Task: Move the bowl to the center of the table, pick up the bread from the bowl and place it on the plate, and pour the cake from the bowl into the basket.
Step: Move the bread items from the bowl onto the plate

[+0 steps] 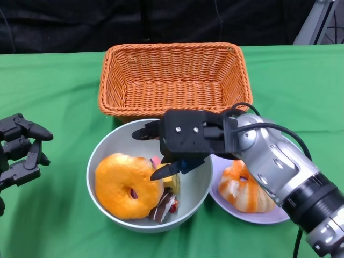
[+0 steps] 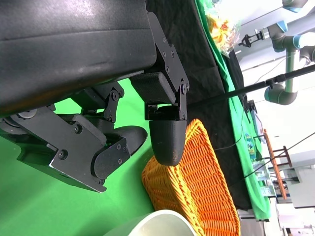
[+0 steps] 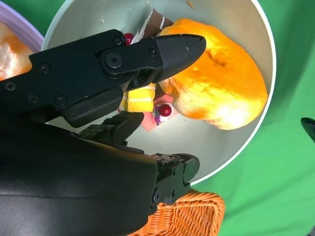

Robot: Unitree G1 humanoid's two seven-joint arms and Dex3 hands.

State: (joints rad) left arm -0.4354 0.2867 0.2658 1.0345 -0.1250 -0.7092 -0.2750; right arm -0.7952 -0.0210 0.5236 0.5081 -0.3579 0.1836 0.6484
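Fingers (image 1: 164, 173) hover over one bowl (image 1: 107, 148), three cakes (image 1: 166, 204).

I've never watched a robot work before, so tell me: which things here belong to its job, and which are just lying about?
Part of the job:
bowl
round bread
cake pieces
plate, already holding a bun
basket
right hand
left hand

Lying about:
only the green tablecloth

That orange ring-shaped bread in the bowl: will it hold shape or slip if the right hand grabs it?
The bread looks glossy, so it may slip. Its rounded ring form could roll against the bowl wall. It fills much of the bowl, so the right hand probably needs a wide grip.
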